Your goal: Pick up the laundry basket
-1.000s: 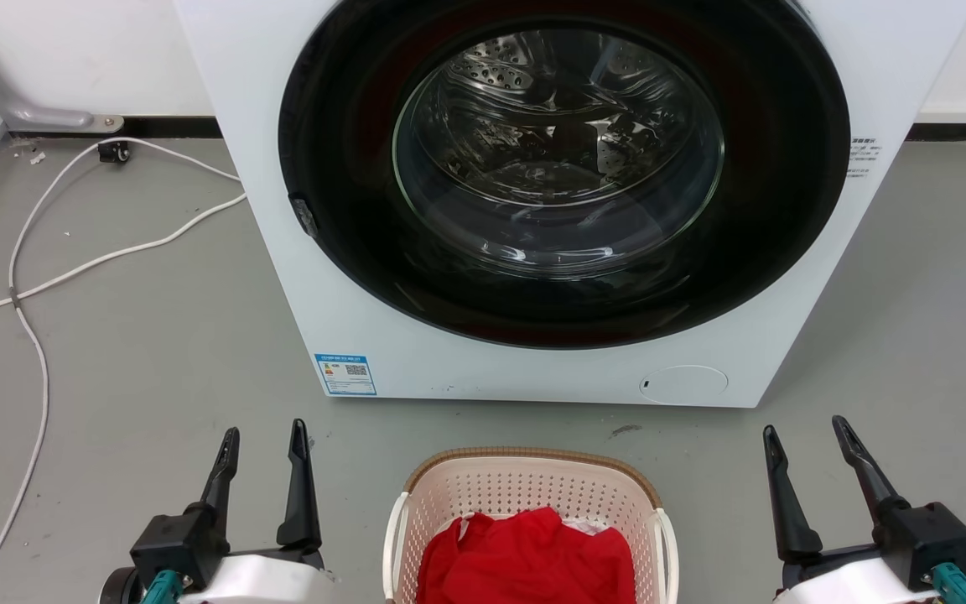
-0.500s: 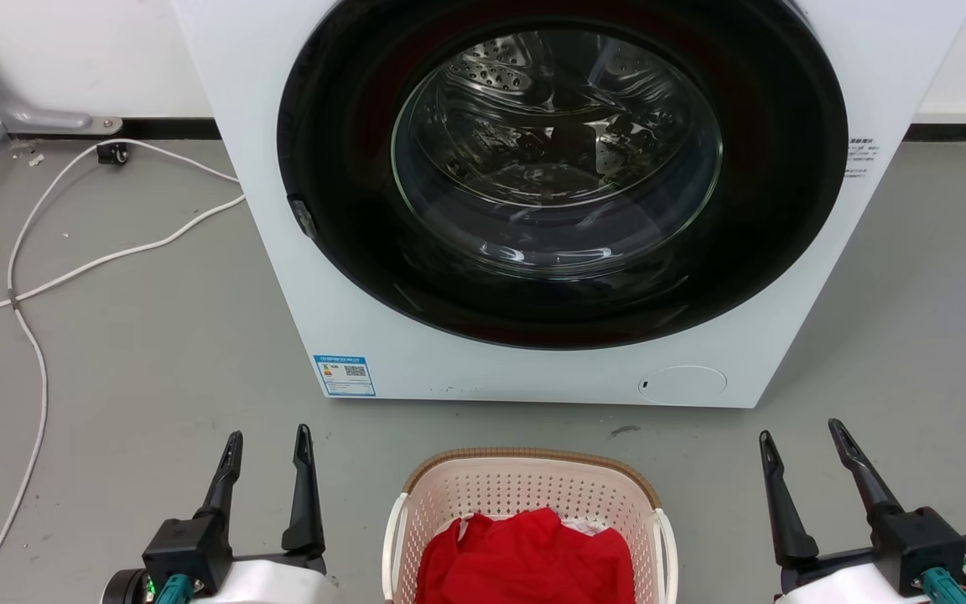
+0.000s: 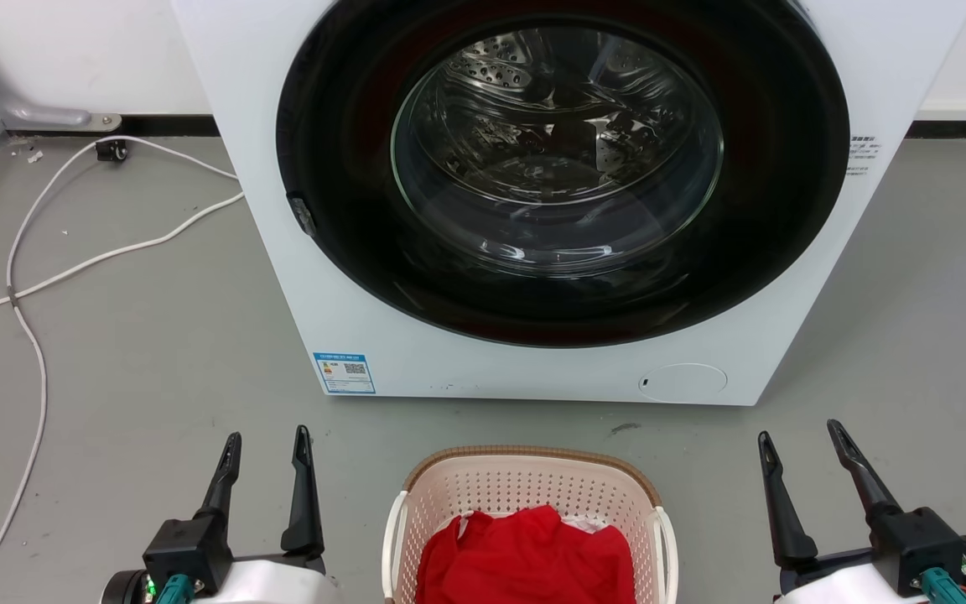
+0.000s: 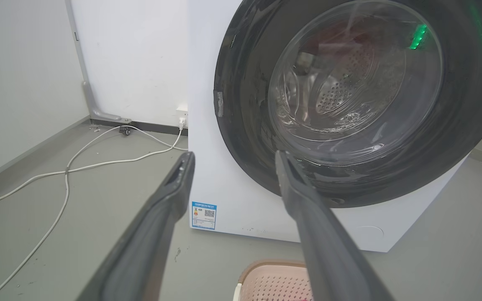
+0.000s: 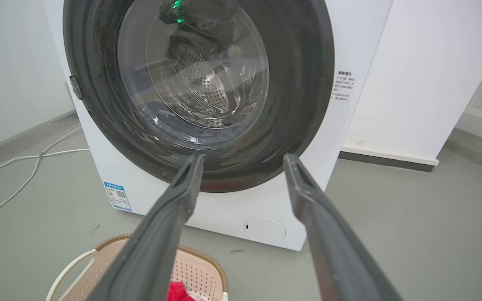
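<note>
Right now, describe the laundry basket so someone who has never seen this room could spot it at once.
Find the big white washing machine with its round dark door. On the grey floor just in front of it sits the laundry basket. It is the only cream-pink holed tub with a brown rim, white side handles and red cloth inside.

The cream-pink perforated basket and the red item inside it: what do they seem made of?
Cream-pink perforated laundry basket: probably moulded matte plastic, given even rows of holes; brown rim looks woven. Red item: soft cloth, by its folds.
</note>
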{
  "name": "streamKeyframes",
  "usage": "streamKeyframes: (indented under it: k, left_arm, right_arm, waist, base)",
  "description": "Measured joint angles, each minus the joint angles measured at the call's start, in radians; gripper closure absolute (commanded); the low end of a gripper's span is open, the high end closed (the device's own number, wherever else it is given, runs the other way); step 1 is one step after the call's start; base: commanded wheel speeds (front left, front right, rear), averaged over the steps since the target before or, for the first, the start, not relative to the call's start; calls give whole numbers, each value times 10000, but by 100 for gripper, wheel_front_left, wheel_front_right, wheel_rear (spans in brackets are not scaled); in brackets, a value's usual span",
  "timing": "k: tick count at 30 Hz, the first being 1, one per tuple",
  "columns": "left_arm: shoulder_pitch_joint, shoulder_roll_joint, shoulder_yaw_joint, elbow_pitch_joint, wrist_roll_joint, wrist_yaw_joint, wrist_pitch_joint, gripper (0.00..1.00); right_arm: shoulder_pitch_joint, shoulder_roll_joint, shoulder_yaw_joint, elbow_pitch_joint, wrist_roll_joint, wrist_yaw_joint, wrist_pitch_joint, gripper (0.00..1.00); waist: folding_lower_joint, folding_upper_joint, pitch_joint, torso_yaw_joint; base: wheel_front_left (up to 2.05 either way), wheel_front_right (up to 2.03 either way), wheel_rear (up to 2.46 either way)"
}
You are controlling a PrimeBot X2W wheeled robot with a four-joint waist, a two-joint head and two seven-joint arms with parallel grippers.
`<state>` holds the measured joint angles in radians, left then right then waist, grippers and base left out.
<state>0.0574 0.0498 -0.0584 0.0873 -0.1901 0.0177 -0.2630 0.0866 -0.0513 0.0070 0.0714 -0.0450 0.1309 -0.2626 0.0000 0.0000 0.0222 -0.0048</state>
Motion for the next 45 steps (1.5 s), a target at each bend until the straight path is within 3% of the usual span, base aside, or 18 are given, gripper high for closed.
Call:
streamKeyframes:
  k: [9,15,30,41,45]
  left_arm:
    - [-408,2,61,73,163,-102,2,0]
    - [-1379,6,242,744,493,-372,0,0]
    - [-4605,176,155,5591,1352,-1035,2,0]
    - [-7065,493,-552,9361,1626,-1323,0,0]
    - [-7801,512,-708,10142,1639,-1338,0,0]
  right_arm:
    - [-278,-2,151,40,-128,2,-4,0]
    - [-1240,-2,531,1070,-568,2,-8,0]
    - [-4867,0,809,6380,-1616,4,-6,0]
    - [-7245,2,999,9359,-2023,4,278,0]
    - [-7846,2,1139,10000,-1941,4,491,0]
  waist:
    - [0,1,422,-6]
    - [1,0,1116,-33]
    - [2,0,3759,-215]
    - [3,0,5888,-347]
    - [3,0,6577,-369]
  base:
    - [0,0,0]
    - [0,0,0]
    - [0,0,0]
    - [0,0,0]
    - [0,0,0]
